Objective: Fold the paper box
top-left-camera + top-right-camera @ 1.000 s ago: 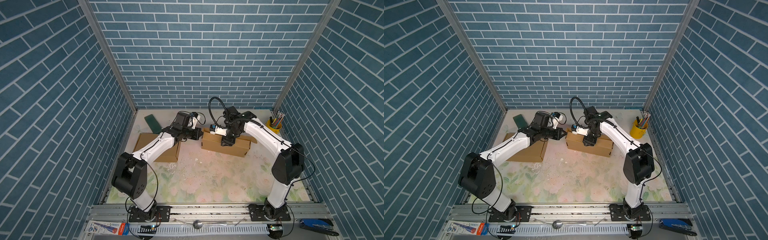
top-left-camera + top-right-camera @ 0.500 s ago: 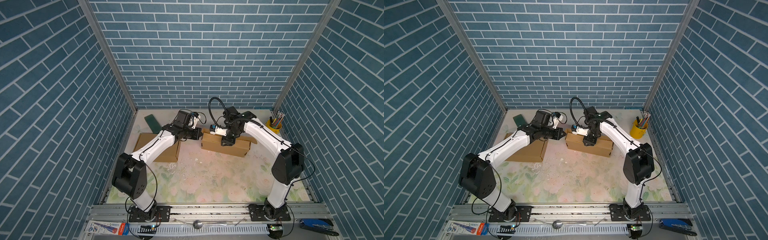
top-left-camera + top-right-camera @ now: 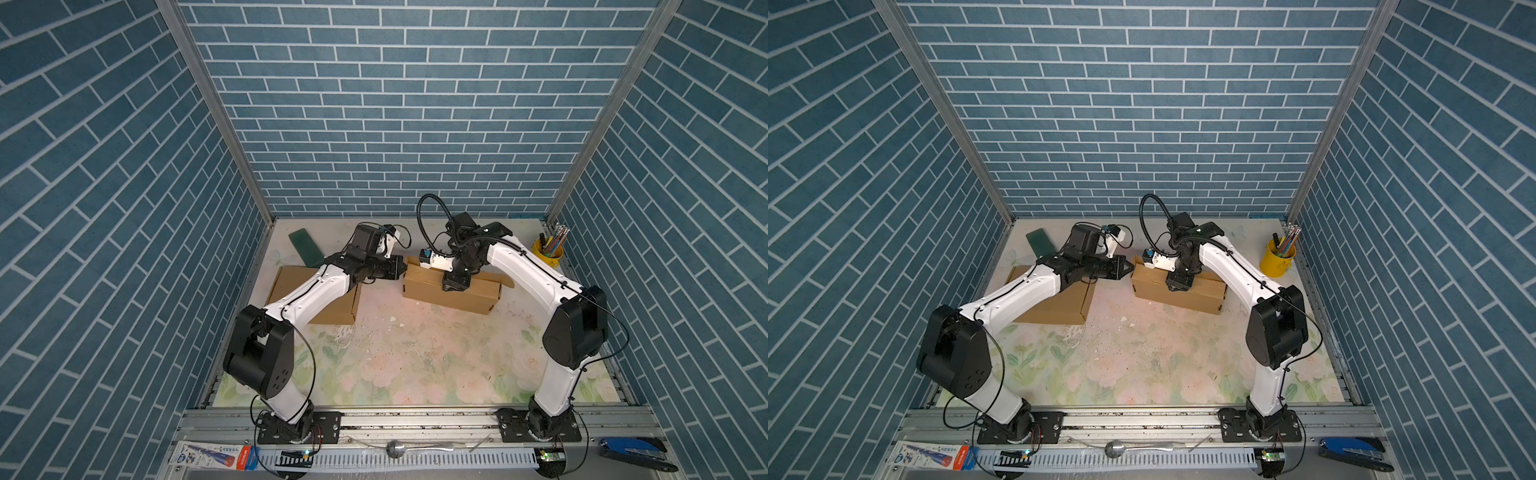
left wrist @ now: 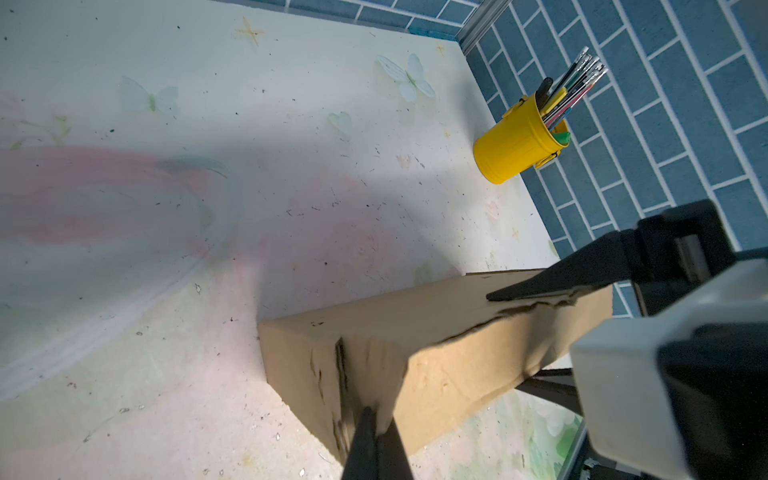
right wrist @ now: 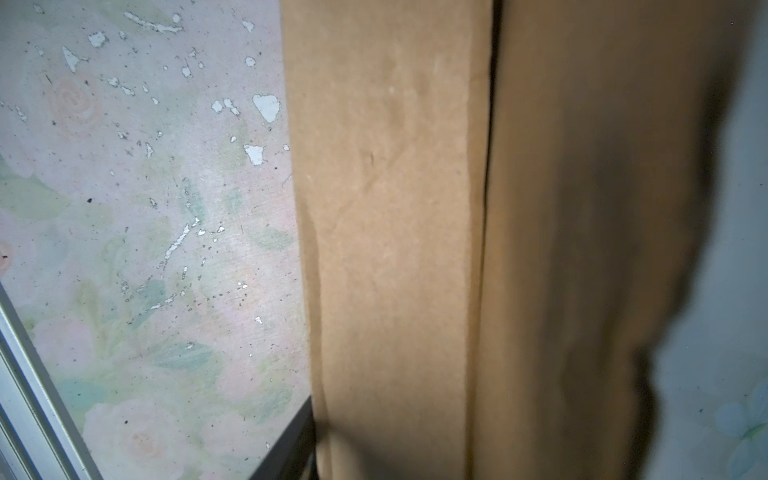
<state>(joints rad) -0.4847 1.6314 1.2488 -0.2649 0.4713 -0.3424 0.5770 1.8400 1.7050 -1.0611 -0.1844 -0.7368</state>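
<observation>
Colours I see
My box (image 3: 424, 287) is brown, the walls (image 3: 395, 104) are blue bricks with white lines, the table (image 3: 415, 365) has pale pink flowers, the cup (image 3: 1276, 262) is yellow.

a lab robot cell: left arm (image 3: 307, 295) and right arm (image 3: 528, 270) bolted to an aluminium rail (image 3: 415, 419), printed brick panels (image 3: 395, 104) as walls, a floral mat (image 3: 415, 357) for tabletop, stapler (image 3: 631, 449) and cable duct (image 3: 415, 459).
</observation>
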